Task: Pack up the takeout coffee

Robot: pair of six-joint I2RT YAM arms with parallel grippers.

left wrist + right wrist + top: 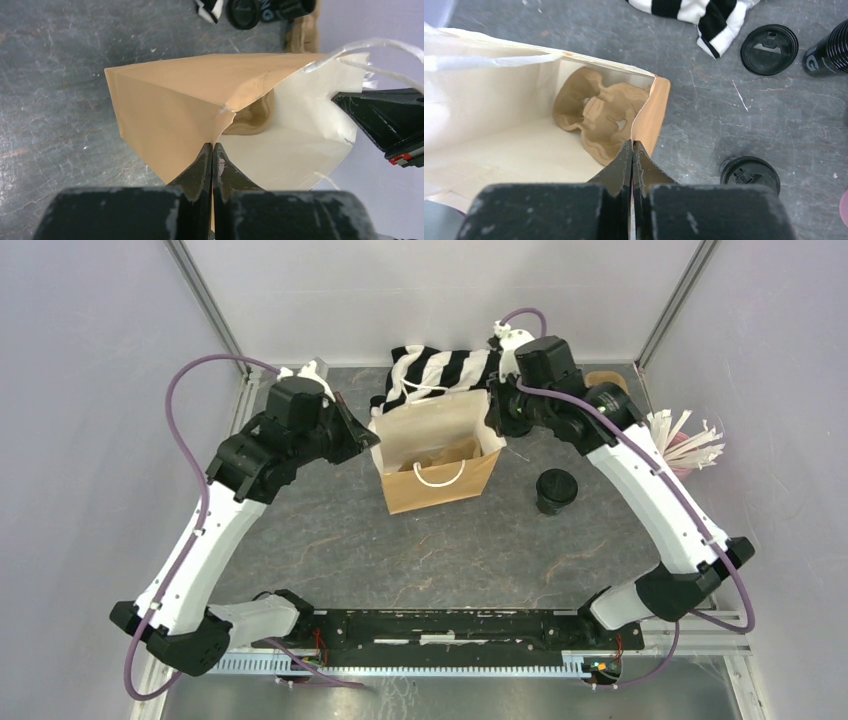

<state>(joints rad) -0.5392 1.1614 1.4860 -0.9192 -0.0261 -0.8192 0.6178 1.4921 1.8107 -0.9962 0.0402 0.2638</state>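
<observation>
The left pincer (212, 150) is squeezed shut on the left rim of the brown paper bag (450, 498). The right pincer (632, 147) is squeezed shut on the right rim. The bag stands open between them. The takeout coffee (556, 490) stands on the table (400, 560), near the bag's right side, not touching it.

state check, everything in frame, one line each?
bag: upright, mouth open, pinched at both side edges
left gripper: shut on bag edge
right gripper: shut on bag edge
carrier: inside bag
coffee: lidded, upright on table right of bag, not packed
loose lid: flat on table
cloth: crumpled behind bag
</observation>
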